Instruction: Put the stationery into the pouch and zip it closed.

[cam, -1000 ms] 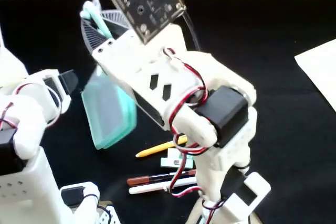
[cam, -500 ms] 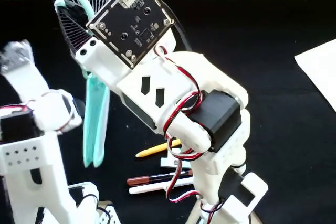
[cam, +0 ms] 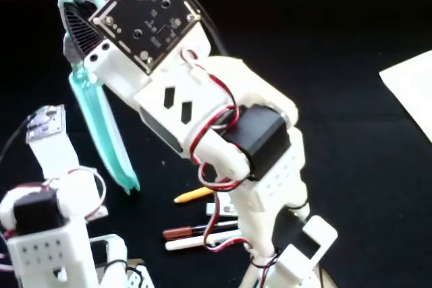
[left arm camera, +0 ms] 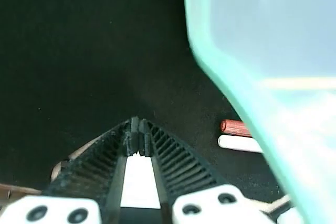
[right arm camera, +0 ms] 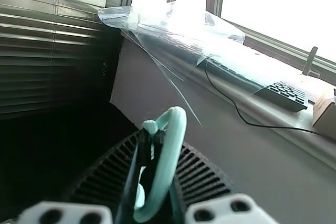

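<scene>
1. Nothing is packed: the yellow pencil (cam: 194, 195), brown marker (cam: 196, 230) and white pen (cam: 196, 240) lie loose on the black tabletop (cam: 351, 166) at 6 o'clock.
2. The translucent mint-green pouch (cam: 101, 129) hangs at 9 o'clock, with the right jaws clenched on its loop (right arm camera: 163, 150).
3. The left jaws are clenched on nothing; filling and zipping are left.

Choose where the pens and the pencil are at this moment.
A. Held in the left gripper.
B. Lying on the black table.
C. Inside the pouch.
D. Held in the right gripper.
B: the yellow pencil, the brown pen and the white pen lie on the table, while the pouch hangs by its loop from the shut right gripper.
</scene>
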